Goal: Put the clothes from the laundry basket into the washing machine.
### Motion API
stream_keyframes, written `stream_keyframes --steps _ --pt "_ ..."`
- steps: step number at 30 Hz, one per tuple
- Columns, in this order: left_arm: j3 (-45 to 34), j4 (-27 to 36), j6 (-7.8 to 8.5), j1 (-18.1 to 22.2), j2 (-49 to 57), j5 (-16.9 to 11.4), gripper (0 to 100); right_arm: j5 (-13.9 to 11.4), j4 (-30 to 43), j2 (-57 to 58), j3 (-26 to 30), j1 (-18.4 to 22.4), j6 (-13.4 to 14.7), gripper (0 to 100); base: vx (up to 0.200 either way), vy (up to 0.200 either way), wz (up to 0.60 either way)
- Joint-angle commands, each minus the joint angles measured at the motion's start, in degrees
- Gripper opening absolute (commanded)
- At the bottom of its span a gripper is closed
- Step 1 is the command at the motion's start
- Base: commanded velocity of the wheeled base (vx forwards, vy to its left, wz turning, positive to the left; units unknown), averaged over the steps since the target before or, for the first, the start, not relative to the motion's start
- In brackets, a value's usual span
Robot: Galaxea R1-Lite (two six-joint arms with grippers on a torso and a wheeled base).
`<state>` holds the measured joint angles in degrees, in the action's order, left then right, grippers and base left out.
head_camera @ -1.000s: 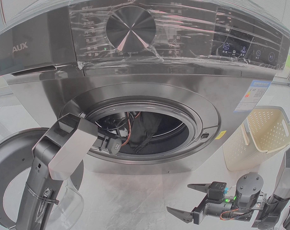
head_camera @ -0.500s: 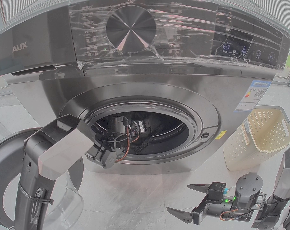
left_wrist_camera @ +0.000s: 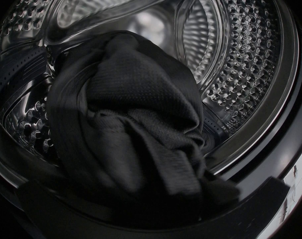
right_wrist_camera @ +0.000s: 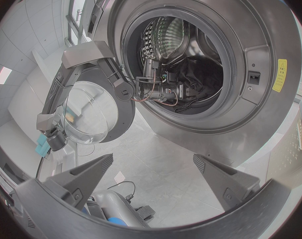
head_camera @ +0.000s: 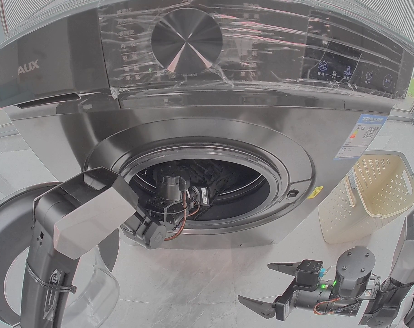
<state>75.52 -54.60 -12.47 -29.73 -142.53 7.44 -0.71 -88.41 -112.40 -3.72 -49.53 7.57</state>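
One open door (head_camera: 6,242) beside washing machine (head_camera: 207,119)

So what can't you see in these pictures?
The left gripper, head view: open or shut is hidden by its own wrist; in the right wrist view it is too small against the dark clothes.
The clothes, left wrist view: one piece or several, the black folds merge.
The basket, head view: its lower corner is hidden by the right arm; the right wrist view's edge cuts it off.
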Motion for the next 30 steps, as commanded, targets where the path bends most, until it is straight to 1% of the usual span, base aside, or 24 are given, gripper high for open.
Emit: stream_keyframes --steps 1,3,4,5,6,7,8,9,10,11,13,17,19,21,23,30 --pt "1.82 0.02 -0.36 -0.24 -0.47 0.03 0 0.0 -0.01 -0.1 -0.06 -0.13 -0.01 100 0.0 0.0 0.0" --pt "3.23 -0.07 -0.54 -0.15 -0.82 0.47 0 0.0 -0.01 -0.1 -0.06 -0.04 -0.01 100 0.0 0.0 0.0" --pt "5.6 -0.33 -1.06 -0.06 -1.17 0.91 0 -0.08 -0.01 -0.45 -0.06 0.05 -0.01 100 0.0 0.0 0.0" --pt "5.6 -0.33 -1.06 -0.06 -1.17 0.91 0 -0.08 -0.01 -0.45 -0.06 0.05 -0.01 100 0.0 0.0 0.0" --pt "7.45 -0.42 -2.12 0.03 -1.17 1.62 0 -0.08 -0.1 -0.63 -0.15 0.22 -0.01 100 0.0 0.0 0.0" --pt "10.26 -0.77 -3.96 0.11 -1.26 2.93 0 -0.08 -0.01 -0.72 -0.06 0.31 -0.01 100 0.0 0.0 0.0" --pt "11.84 -0.86 -4.84 0.03 -1.26 3.64 0 -0.08 -0.01 -0.72 -0.06 0.4 -0.01 100 0.0 0.0 0.0" --pt "11.84 -0.86 -4.84 0.03 -1.26 3.64 0 -0.08 -0.01 -0.72 -0.06 0.4 -0.01 100 0.0 0.0 0.0" --pt "14.48 -1.38 -5.55 0.11 -1.52 4.52 0 -0.08 -0.01 -0.72 -0.06 0.31 -0.01 100 0.0 0.0 0.0" --pt "14.83 -1.56 -5.63 0.11 -1.52 4.6 0 -0.08 -0.01 -0.72 -0.15 0.31 -0.01 100 0.0 0.0 0.0" --pt "17.29 -3.49 -5.55 0.2 -2.75 5.04 0 -0.08 -0.01 -0.81 -0.15 0.14 -0.01 100 0.0 0.0 0.0" --pt "20.46 -4.72 -5.11 1.08 -4.86 6.01 0 -0.08 -0.01 -0.81 -0.15 0.14 -0.01 100 0.0 0.0 0.0" --pt "24.41 -5.6 -3.79 2.05 -7.23 7.24 0 -0.08 -0.01 -0.81 -0.06 0.14 -0.01 100 0.0 0.0 0.0" --pt "27.05 -7.27 -2.29 2.84 -8.73 7.94 0 -0.08 -0.01 -0.81 -0.06 0.22 -0.01 100 0.0 0.0 0.0" --pt "28.54 -8.5 -1.24 3.19 -9.52 8.3 0 0.0 -0.1 -0.81 -0.41 0.14 -0.01 100 0.0 0.0 0.0" --pt "28.89 -8.24 -0.89 3.63 -10.31 8.21 0 0.0 -0.1 -1.25 -0.85 -0.04 0.08 100 0.0 0.0 0.0"
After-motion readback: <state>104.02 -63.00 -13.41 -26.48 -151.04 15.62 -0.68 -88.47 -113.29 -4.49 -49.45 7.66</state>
